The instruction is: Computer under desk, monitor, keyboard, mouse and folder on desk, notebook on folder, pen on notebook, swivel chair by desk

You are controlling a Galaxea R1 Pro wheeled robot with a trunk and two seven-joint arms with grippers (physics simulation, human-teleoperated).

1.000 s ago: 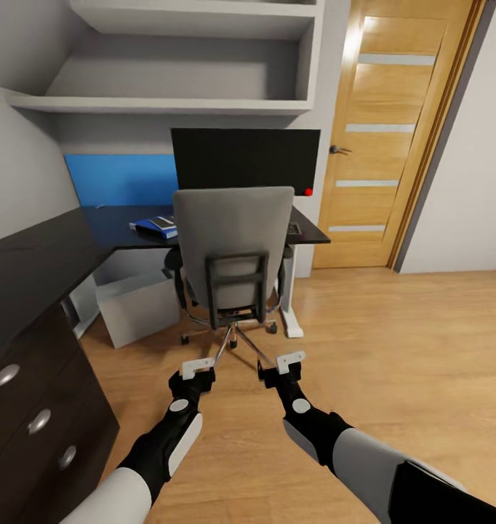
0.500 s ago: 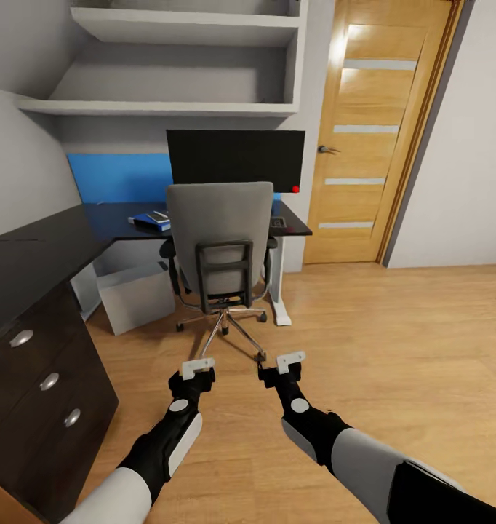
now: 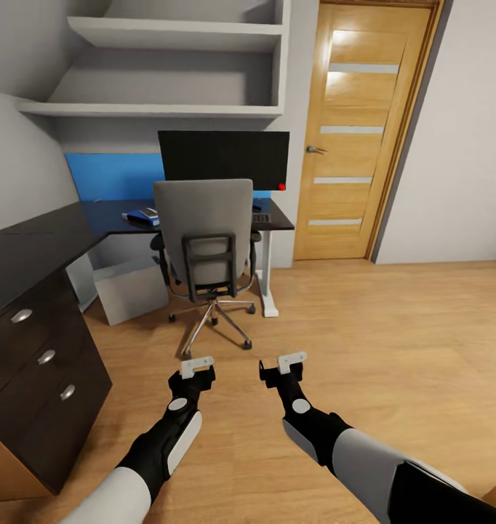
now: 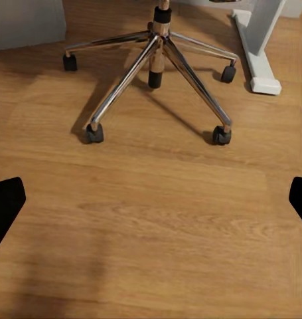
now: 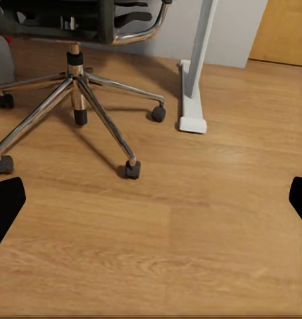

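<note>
Swivel chair tucked at desk, back to cam | monitor on desk | folder on desk, L of chair | computer under desk | L gripper & R gripper: jaws wide, empty, above floor.

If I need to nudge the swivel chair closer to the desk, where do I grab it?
Probably the black frame on the back of the swivel chair, approached from behind: the backrest faces the robot, upright, and its bars offer edges the fingers could close around.

home office, desk, shelves, door
</note>
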